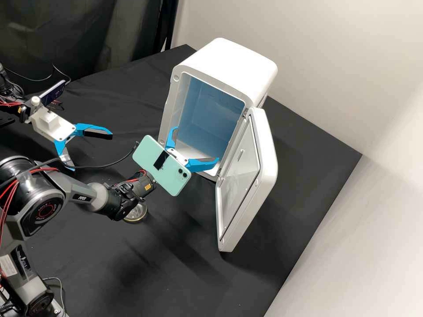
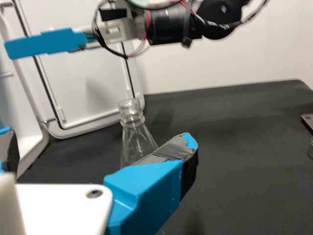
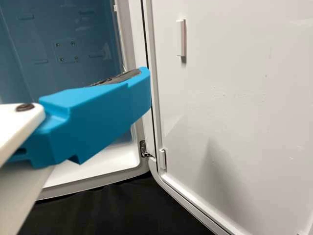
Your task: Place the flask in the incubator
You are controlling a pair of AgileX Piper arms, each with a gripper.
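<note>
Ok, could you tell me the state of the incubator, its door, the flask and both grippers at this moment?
incubator: chamber looks empty.
incubator door: swung open.
flask: standing upright, uncapped, not held.
left gripper: fingers open, holding nothing.
right gripper: fingers open, holding nothing, at the incubator's opening.

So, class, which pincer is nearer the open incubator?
The right. The right pincer is at the incubator's open mouth, beside its door. The left pincer hangs well off to the side over the bench.
</note>
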